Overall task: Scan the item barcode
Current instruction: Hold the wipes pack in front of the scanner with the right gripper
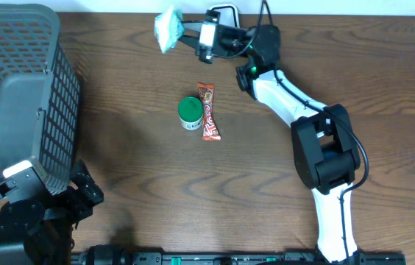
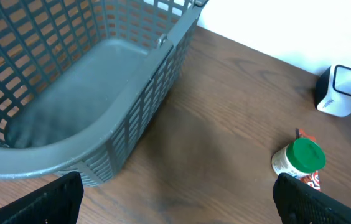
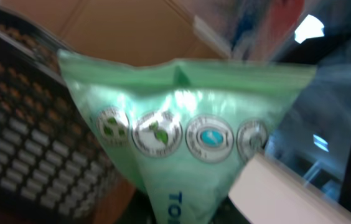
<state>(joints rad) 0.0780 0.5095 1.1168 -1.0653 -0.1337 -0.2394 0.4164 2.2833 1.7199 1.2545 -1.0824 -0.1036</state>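
Note:
My right gripper (image 1: 183,29) is shut on a pale green packet (image 1: 167,29), holding it up at the far edge of the table. Beside it at the back stands the white scanner (image 1: 224,11). In the right wrist view the packet (image 3: 188,137) fills the frame and hides the fingers; a white block (image 3: 281,186) overlaps its lower right. No barcode shows on the packet's visible face. The left wrist view shows the scanner (image 2: 338,90) at far right. My left gripper (image 1: 84,193) (image 2: 178,211) stands open and empty at the near left, by the basket.
A grey mesh basket (image 1: 16,88) (image 2: 132,112) fills the left side of the table. A green-lidded jar (image 1: 189,112) (image 2: 300,157) and a red snack bar (image 1: 208,112) (image 2: 310,178) lie together mid-table.

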